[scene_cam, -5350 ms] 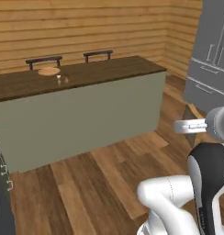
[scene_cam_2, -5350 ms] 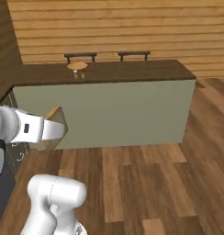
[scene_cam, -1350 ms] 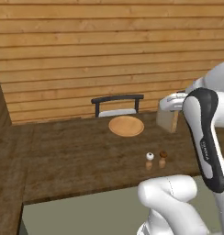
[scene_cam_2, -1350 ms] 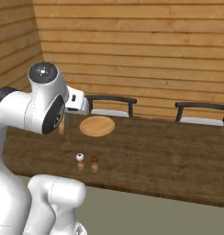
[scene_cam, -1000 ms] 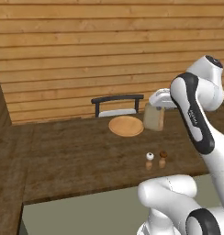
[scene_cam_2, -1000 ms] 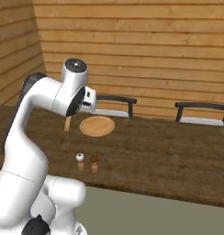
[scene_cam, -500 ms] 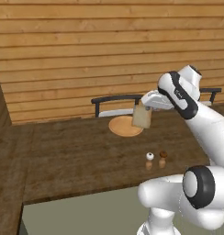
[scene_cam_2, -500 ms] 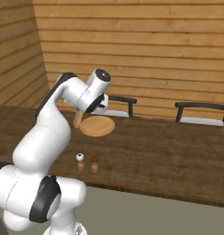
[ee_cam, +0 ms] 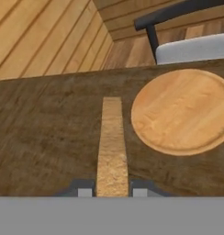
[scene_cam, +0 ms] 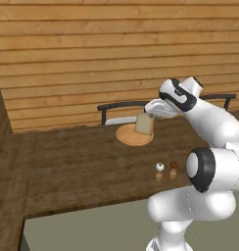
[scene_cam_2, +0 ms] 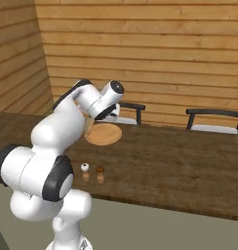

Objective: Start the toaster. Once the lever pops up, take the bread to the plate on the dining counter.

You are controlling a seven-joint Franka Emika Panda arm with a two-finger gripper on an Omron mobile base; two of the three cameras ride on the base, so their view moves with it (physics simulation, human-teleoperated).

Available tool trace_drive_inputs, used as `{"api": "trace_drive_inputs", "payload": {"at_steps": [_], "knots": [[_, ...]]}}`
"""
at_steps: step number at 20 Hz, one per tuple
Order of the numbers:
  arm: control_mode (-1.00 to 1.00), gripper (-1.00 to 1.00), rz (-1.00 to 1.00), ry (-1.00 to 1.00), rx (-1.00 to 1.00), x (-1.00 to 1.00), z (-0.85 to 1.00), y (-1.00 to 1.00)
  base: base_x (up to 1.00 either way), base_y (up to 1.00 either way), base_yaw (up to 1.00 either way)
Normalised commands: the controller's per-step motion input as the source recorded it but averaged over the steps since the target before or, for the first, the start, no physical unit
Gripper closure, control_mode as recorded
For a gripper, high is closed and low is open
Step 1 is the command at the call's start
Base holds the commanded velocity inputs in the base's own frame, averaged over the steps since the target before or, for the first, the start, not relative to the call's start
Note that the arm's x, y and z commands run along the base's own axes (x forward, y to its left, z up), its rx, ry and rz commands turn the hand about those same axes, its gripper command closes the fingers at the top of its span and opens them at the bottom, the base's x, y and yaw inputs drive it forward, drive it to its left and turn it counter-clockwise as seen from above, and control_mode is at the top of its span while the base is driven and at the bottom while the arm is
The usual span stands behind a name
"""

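My two-finger claw [ee_cam: 112, 192] clenches the square tan bread slice [ee_cam: 112, 142] edge-on at centre bottom of the hand view, apparently just above the round wood-coloured plate's [scene_cam: 130, 138] near rim, over the dark wood-grain dining counter [scene_cam: 82, 171].

Bread [scene_cam: 144, 124]: tan square slice, held on edge above the plate's rim, off the wood; seen edge-on in hand view; plate [scene_cam: 131, 138]: round, light wood, bare, flat on dark counter [scene_cam: 82, 166] near its far edge.
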Motion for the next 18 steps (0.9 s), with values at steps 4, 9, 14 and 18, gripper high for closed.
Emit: {"api": "trace_drive_inputs", "payload": {"at_steps": [4,9,14,18], "knots": [[-1.0,1.0,0.0,0.0,0.07,0.46,-0.39,-0.01,0.0,0.0,0.0],[-1.0,1.0,0.0,0.0,0.02,0.45,-0.42,0.0,0.0,0.0,0.0],[-1.0,1.0,0.0,0.04,0.02,0.27,-0.34,0.0,0.0,0.0,0.0],[-1.0,1.0,0.0,0.01,0.0,0.36,-0.26,0.0,0.0,0.0,0.0]]}}
